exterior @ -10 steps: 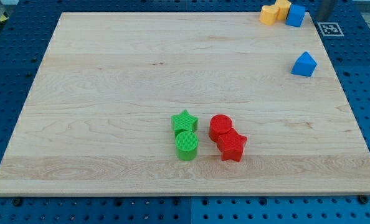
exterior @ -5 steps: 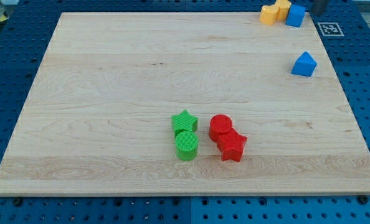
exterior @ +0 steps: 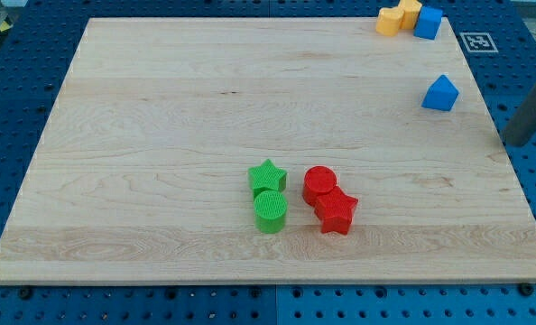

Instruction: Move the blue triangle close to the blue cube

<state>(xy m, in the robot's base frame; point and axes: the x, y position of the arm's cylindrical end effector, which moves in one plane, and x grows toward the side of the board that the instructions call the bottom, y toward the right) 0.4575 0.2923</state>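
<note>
Camera view: my tip (exterior: 517, 143) off board, right of blue triangle (exterior: 440, 94); no claw; rod top cropped.

A single camera looks down at an angle from the near edge of the wooden board (exterior: 160, 135), taking in nearly its whole surface and the blue pegboard (exterior: 521, 226) around it.

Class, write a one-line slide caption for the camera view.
My tip sits off the board, right of the blue triangle; the blue cube waits at top.
</note>
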